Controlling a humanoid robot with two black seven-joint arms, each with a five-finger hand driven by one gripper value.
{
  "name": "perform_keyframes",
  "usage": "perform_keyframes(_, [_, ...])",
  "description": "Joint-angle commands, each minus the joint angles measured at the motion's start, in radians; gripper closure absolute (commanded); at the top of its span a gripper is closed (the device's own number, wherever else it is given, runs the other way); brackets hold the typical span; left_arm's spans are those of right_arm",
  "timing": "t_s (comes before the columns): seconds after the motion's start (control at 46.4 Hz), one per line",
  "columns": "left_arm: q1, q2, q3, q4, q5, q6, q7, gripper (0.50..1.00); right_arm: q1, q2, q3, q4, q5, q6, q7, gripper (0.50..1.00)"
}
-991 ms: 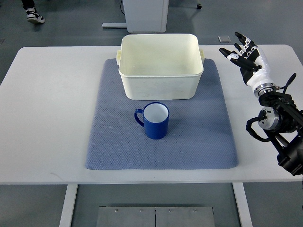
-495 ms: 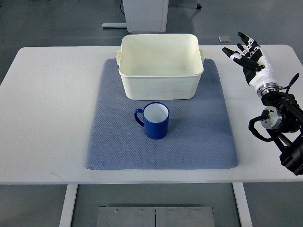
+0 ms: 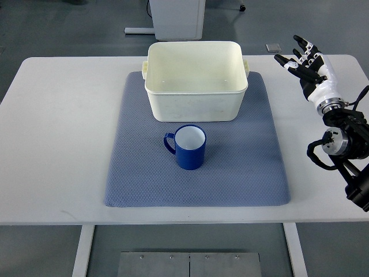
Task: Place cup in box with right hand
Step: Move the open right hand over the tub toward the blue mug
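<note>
White tabletop (image 3: 57,127) fills most of the view, with grey floor beyond its far edge and below its near edge. Centred on it lies a blue-grey mat (image 3: 242,167), its four edges all well inside the table's edges, so bare white surface runs around it on every side.

At the table's far right corner hovers the right hand (image 3: 311,68), its arm coming in from the picture's right edge. Its fingers (image 3: 288,62) are spread apart and extended, gripping nothing, the tips pointing away from the robot and toward the table's far edge. Just past the fingertips, on the floor, lies a small grey plate (image 3: 274,48).

Left of the hand, across a strip of bare table and the mat's right edge, sits the cream plastic box (image 3: 196,107) on the far part of the mat, open side up, nothing inside. A small lug on its right rim faces the hand.

Nearer the robot and further left of the hand stands the blue cup (image 3: 189,147), upright on the mat, white inside, handle turned away from the hand. It is just in front of the box's near wall with a narrow gap between them. Open mat lies between cup and the hand's side, with nothing in that stretch.
</note>
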Motion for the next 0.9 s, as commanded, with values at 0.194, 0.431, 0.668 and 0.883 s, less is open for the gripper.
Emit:
perform_keyframes(0.194, [0.001,0.000,-0.001,0.000,0.000,0.000,0.000,0.500,0.023,-0.049,0.005,0.060,-0.001,0.134,-0.006,0.500])
perform_keyframes(0.431, [0.001,0.000,0.001,0.000,-0.001,0.000,0.000,0.500,0.026,-0.088,0.005,0.215,-0.013,0.191,-0.043,0.500])
perform_keyframes(0.668, [-0.001,0.000,-0.001,0.000,-0.001,0.000,0.000,0.500,0.028,-0.095,0.005,0.339,-0.113,0.243,-0.086,0.500])
perform_keyframes(0.883, [-0.001,0.000,0.001,0.000,-0.001,0.000,0.000,0.500,0.025,-0.095,-0.014,0.381,-0.219,0.318,-0.103,0.500])
